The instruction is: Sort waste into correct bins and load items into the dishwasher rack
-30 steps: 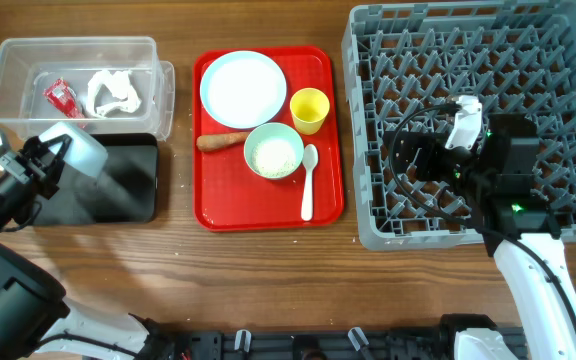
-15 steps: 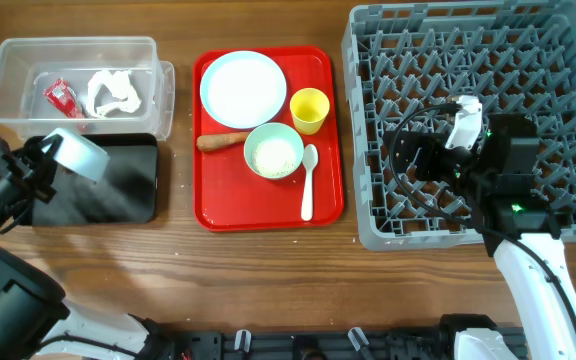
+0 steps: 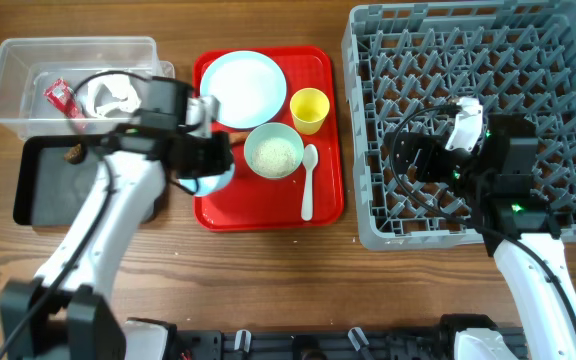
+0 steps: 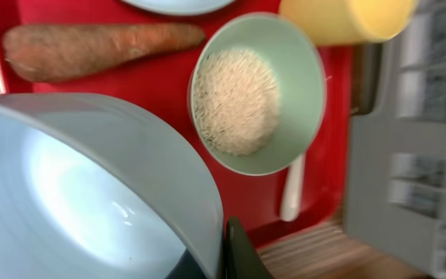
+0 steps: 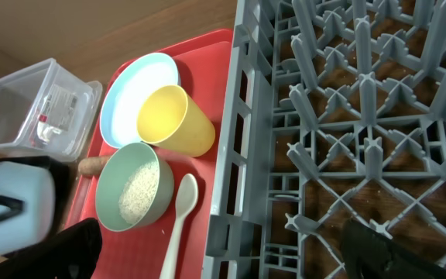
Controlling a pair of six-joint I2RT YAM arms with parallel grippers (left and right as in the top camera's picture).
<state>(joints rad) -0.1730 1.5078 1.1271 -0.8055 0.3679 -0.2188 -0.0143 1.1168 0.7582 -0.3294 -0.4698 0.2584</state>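
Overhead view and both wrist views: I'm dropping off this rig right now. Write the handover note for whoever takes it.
Left claw: shut on the empty pale blue bowl, over the left part of the red tray.
Right claw: open, empty, over the dishwasher rack.
Done: red wrapper and white tissue are in the clear tub; brown food lump is in the black tray.
Left: bin the carrot and the rice from the second bowl. Load the plate, yellow cup, white spoon and both bowls into the rack, which holds no dishes.
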